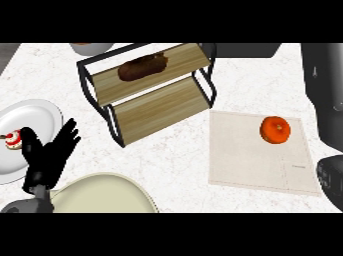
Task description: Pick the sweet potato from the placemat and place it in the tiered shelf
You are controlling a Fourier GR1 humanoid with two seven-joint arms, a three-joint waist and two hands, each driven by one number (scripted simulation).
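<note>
**Brown sweet potato on upper shelf board, left hand open and empty**

Nearest, at lower left: pale cream oval plate [107, 195], bare on its visible face. Just left of it, black left hand [47, 155] on a grey forearm, fingers straight and spread, pointing up and to the right, nothing held. Fingertips overlapping the rim of a round white plate [34, 117]; on that plate, a small white-and-red cake [11, 140] near the thumb.

At lower right: large dark grey robot part [339, 182] against the view's right edge; right hand not visible.

Mid-counter, right of centre: pale beige rectangular placemat [240, 160], flat on the white marbled counter [181, 145], with a round orange fruit [275, 130] in its upper right portion.

Farther back, left of the placemat: black wire-framed tiered shelf [104, 95] with two wooden boards, set at an angle. Lower board bare. On the upper board, the dark brown oblong sweet potato [141, 67], lying lengthwise, well apart from the hand.

Farthest, at the top edge: part of a white bowl [90, 48].
</note>
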